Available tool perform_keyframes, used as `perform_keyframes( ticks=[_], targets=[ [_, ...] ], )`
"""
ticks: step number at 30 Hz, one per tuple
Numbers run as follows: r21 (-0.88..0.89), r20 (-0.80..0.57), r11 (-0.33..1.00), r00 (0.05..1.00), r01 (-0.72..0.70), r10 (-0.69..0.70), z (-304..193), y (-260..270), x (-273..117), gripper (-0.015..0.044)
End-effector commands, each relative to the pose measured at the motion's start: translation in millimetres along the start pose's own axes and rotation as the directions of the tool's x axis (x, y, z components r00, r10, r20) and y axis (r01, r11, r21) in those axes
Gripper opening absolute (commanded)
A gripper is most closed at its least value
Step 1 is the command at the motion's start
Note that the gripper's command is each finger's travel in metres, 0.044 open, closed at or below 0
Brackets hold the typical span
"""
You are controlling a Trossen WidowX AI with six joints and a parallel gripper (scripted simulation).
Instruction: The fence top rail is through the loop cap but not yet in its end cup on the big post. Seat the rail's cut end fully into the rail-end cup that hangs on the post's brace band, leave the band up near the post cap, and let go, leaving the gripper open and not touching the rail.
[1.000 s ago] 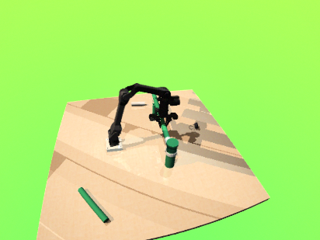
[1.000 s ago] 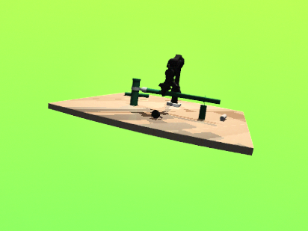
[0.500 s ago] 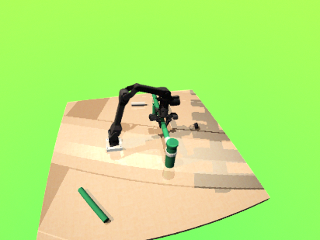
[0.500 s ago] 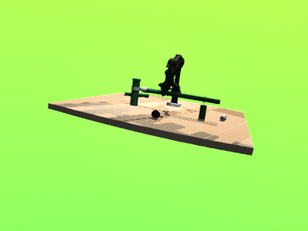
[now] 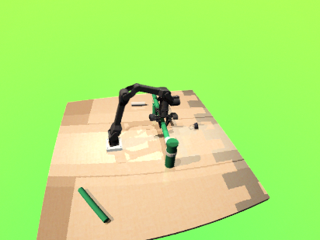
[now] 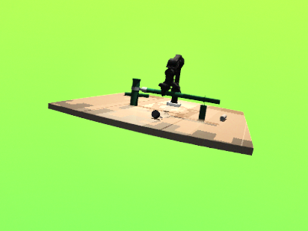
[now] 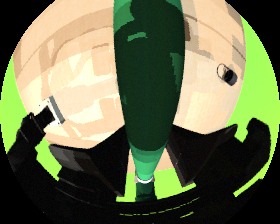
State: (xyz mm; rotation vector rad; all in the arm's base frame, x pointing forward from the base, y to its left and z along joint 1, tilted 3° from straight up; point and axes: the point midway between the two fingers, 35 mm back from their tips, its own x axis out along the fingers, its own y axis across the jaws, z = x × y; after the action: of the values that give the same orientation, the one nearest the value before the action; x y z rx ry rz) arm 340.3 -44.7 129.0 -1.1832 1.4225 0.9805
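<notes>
The green rail [image 5: 165, 130] [image 6: 192, 96] [image 7: 150, 75] slopes slightly up to the big post [image 5: 169, 161] [image 6: 134, 99]. My gripper [image 5: 163, 120] [image 6: 164, 92] [image 7: 144, 125] is shut on the rail, one finger on each side, partway along it. The rail's near end meets the whitish end cup [image 5: 167, 139] [image 6: 143, 90] [image 7: 144, 179] at the post; how deep it sits cannot be told. The brace band [image 5: 171, 155] [image 6: 135, 88] is around the post, below the post cap [image 5: 172, 142]. The rail's far part passes over the small post [image 6: 202, 112]; the loop cap there is too small to make out.
A loose green rod [image 5: 93, 204] lies at the front left of the table in the top view. A pale cylinder [image 5: 138, 104] [image 6: 223, 117] lies near the far end. A small black part [image 5: 196, 126] [image 6: 155, 114] [image 7: 228, 75] lies beside the rail, opposite the arm's white base [image 5: 114, 148] [image 6: 173, 105].
</notes>
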Motion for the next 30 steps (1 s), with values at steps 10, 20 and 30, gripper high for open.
perform_keyframes(
  ticks=[10,20,30],
  targets=[
    [0.0,-0.001,1.0,1.0,0.001,-0.001,-5,0,1,0.0],
    [0.0,-0.001,1.0,1.0,0.001,-0.001,-11,0,1,0.0],
    [0.0,-0.002,1.0,1.0,0.001,-0.001,-16,0,1,0.0]
  ],
)
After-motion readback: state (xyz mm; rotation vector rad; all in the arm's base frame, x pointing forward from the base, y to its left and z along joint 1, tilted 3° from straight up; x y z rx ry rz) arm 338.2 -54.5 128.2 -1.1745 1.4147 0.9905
